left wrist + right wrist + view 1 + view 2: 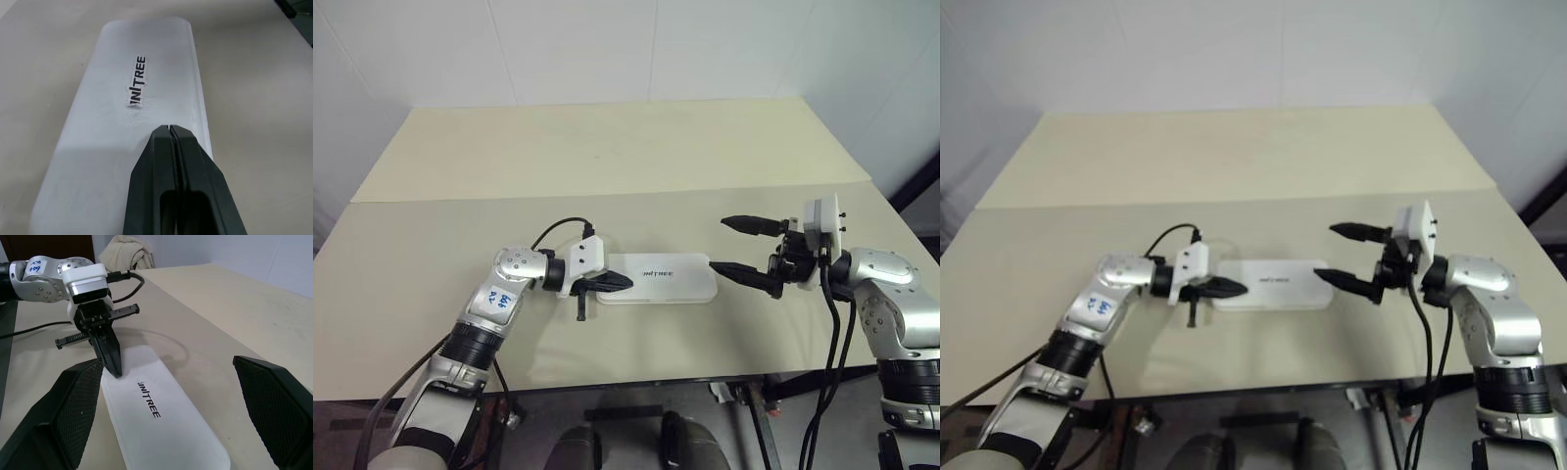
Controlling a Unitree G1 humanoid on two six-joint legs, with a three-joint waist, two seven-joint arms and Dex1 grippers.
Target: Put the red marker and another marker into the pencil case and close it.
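Two hands, one job: my left hand (619, 283), pinched shut, presses the case (661, 279) lid; right hand (749, 249) waits wide open beside it.

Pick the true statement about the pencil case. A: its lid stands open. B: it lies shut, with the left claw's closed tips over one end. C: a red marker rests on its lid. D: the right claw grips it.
B: the pencil case lies flat and shut, the left claw closed over its end.
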